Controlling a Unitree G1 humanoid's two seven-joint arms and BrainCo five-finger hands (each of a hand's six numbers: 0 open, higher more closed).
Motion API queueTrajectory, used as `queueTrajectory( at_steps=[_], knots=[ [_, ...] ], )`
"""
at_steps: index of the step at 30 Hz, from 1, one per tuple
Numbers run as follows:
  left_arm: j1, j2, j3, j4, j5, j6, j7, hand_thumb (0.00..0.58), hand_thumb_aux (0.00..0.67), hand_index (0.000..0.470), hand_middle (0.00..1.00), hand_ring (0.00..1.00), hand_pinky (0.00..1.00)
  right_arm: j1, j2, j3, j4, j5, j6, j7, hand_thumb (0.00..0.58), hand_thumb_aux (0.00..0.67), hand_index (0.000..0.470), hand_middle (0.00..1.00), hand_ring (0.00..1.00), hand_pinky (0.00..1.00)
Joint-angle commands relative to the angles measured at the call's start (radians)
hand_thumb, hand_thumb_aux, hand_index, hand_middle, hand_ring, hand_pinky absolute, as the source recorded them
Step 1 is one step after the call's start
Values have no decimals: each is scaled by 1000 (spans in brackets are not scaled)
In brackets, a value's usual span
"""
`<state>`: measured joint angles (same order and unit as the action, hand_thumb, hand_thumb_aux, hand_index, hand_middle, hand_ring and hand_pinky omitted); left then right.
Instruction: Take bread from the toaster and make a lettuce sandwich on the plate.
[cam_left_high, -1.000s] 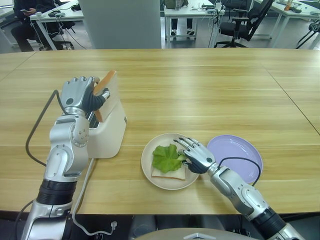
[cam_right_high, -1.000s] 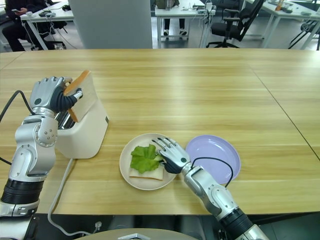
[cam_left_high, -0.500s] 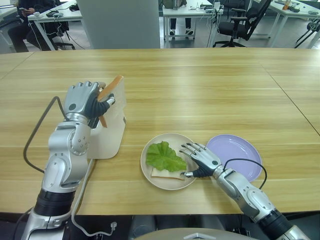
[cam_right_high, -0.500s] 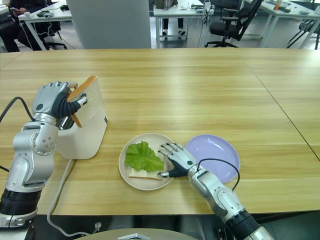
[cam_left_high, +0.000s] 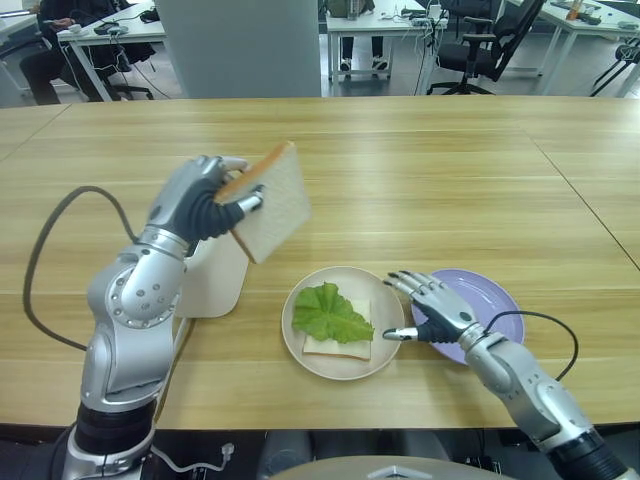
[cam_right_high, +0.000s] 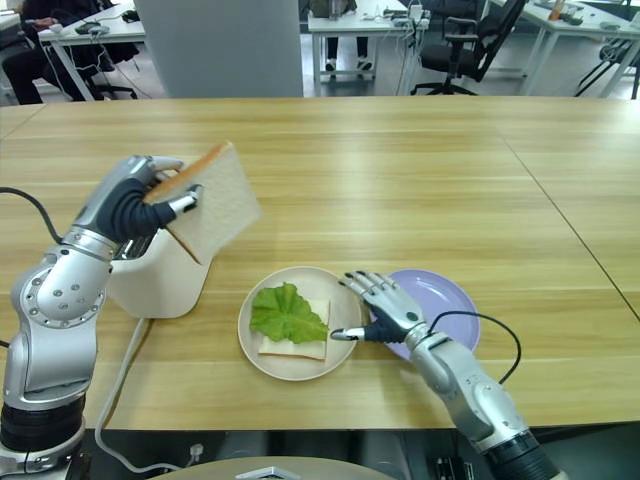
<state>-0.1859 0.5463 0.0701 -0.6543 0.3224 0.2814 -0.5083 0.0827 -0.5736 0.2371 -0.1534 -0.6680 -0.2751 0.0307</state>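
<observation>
Wood in pale planks makes up the tabletop (cam_left_high: 420, 180), a broad surface with joints running at an angle toward its left and right edges. Beyond its far edge the room opens out: a wide grey pillar (cam_left_high: 240, 45) stands just behind the table, with white desks (cam_left_high: 375, 20) and black office chairs (cam_left_high: 480, 40) further back.

My left hand (cam_left_high: 205, 195) is raised above the left half of the tabletop, fingers closed around a slice of bread (cam_left_high: 272, 200). I grip it by its browned top crust, and the slice hangs tilted, its pale face turned toward the near edge and its lower corner pointing down. It is free of the toaster (cam_left_high: 212, 285), which stands just below and behind it – a cream body, upright, between my left arm and the plate. A grey cord (cam_right_high: 118, 385) trails from the toaster's base to the near edge.

Close to the near edge, about the middle of the tabletop, sits the cream plate (cam_left_high: 288, 322). On it lies a bottom slice (cam_left_high: 340, 348) of white bread, and on that a leaf of lettuce (cam_left_high: 328, 312) spread flat, covering most of the slice.

Just beside it to the right lies a purple plate (cam_left_high: 495, 300). My right hand (cam_left_high: 432, 312) is low over the purple plate's left rim – fingers spread and holding nothing, their tips pointing toward the cream plate. I cannot tell whether it touches either rim.
</observation>
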Motion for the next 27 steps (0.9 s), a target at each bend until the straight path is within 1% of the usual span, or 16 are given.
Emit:
queueTrajectory(
  at_steps=[1,3,5,7,10,11,14,18,24,27],
  knots=[
    [5,11,-102,94,-185,-30,-172,580,670,460,1000,1000,1000,45,-33,-118,-46,285,-150,45,0,0,0,0,0,0],
    [-14,10,-138,190,-233,-44,-221,580,670,460,1000,1000,1000,64,-58,-151,-56,365,-212,77,0,0,0,0,0,0],
    [-40,4,-175,291,-285,-82,-278,580,670,460,1000,1000,1000,85,-91,-171,-62,429,-273,120,0,0,0,0,0,0],
    [-68,-2,-219,382,-309,-119,-329,580,670,460,1000,1000,1000,109,-124,-167,-80,475,-321,173,0,0,0,0,0,0],
    [-106,-12,-292,500,-319,-181,-396,580,670,460,1000,1000,1000,133,-150,-146,-111,525,-361,240,0,0,0,0,0,0],
    [-114,-16,-306,526,-321,-196,-407,580,670,460,1000,1000,1000,137,-151,-142,-118,536,-368,257,0,0,0,0,0,0],
    [-194,-52,-357,701,-289,-288,-422,580,670,460,1000,1000,1000,155,-159,-83,-155,555,-376,337,0,0,0,0,0,0],
    [-285,-94,-386,880,-275,-376,-426,580,670,460,1000,1000,1000,158,-148,-17,-179,551,-357,409,0,0,0,0,0,0],
    [-345,-112,-435,1056,-197,-499,-402,580,670,460,1000,1000,1000,134,-107,49,-162,514,-333,467,0,0,0,0,0,0],
    [-358,-117,-438,1105,-183,-533,-395,580,670,460,1000,1000,1000,126,-90,77,-145,492,-327,484,0,0,0,0,0,0]
  ],
)
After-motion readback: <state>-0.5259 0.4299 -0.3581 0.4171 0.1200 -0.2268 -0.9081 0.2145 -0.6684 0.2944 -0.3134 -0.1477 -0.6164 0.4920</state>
